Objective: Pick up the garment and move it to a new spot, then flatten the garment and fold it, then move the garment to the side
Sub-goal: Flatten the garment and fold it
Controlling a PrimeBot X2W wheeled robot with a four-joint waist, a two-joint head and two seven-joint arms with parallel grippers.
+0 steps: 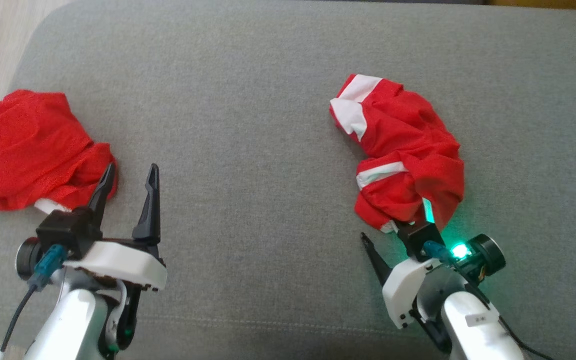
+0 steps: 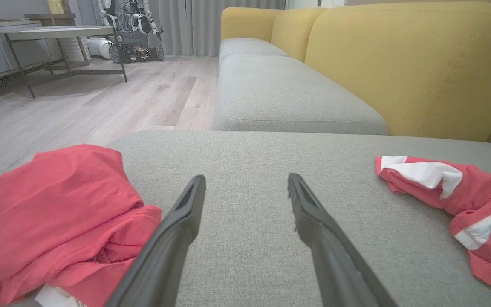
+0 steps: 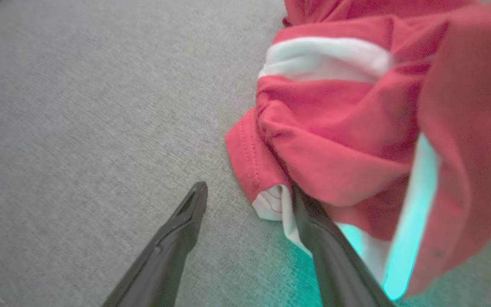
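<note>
A crumpled red garment with white stripes [image 1: 408, 150] lies on the right of the grey cushion [image 1: 248, 125]. My right gripper [image 1: 390, 227] is open at its near hem. One finger lies bare on the cushion and the other is tucked under the cloth [image 3: 335, 140], next to the white hem [image 3: 271, 204]. A second red garment [image 1: 33, 150] lies bunched at the cushion's left edge. My left gripper [image 1: 132, 167] is open just right of it, with nothing between its fingers [image 2: 186, 217]; its left finger overlaps that garment's edge [image 2: 66, 204].
The cushion's left edge drops to a pale wood floor [image 2: 100, 98]. Beyond are a yellow sofa back [image 2: 399, 64], a further grey seat [image 2: 279, 94], a round table [image 2: 53, 32] and another robot [image 2: 130, 25] at the back.
</note>
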